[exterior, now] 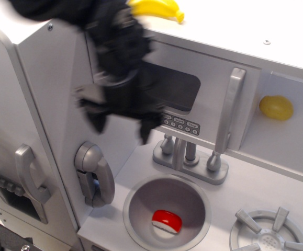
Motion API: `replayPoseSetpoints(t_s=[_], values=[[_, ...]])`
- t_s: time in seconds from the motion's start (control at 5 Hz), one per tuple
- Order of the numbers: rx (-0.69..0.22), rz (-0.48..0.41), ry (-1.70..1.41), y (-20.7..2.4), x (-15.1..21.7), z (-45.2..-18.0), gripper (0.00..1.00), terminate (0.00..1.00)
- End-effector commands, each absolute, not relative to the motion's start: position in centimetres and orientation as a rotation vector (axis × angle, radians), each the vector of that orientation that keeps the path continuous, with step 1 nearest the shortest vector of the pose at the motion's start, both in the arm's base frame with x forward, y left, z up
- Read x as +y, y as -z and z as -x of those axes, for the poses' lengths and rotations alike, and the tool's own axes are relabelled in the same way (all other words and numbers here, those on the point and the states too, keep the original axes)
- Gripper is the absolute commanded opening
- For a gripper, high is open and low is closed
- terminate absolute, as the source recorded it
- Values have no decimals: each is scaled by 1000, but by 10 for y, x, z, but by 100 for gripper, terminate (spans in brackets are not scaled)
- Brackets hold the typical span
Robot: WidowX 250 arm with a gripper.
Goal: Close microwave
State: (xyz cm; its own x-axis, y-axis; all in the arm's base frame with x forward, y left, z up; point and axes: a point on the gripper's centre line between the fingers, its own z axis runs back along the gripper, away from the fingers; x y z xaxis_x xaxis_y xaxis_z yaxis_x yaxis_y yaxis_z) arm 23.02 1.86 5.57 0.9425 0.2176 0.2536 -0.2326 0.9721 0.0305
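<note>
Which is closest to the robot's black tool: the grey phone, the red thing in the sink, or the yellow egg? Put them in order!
From the tool, blurry in this view:
1. Grey phone, just below it on the left wall.
2. Red thing, lower down in the sink.
3. Yellow egg, far right.

Place: a child's white toy kitchen set
Signs: round grey metal sink bowl (167,209), grey plastic tap (185,157), grey burner ring (269,232), white microwave with dark window (193,102)

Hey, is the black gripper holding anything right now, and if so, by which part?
Nothing: the blurred black gripper hangs open and empty, left of the white microwave door's dark window.
</note>
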Motion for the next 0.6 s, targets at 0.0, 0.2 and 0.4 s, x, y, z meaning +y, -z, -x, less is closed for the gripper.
replayPoseSetpoints(t_s=[0.0, 0.2, 0.4], values=[[-186, -113, -142, -49, 40, -201, 100, 0], [-186, -113, -142, -49, 40, -201, 100, 0], [-186, -113, -142, -49, 40, -201, 100, 100]])
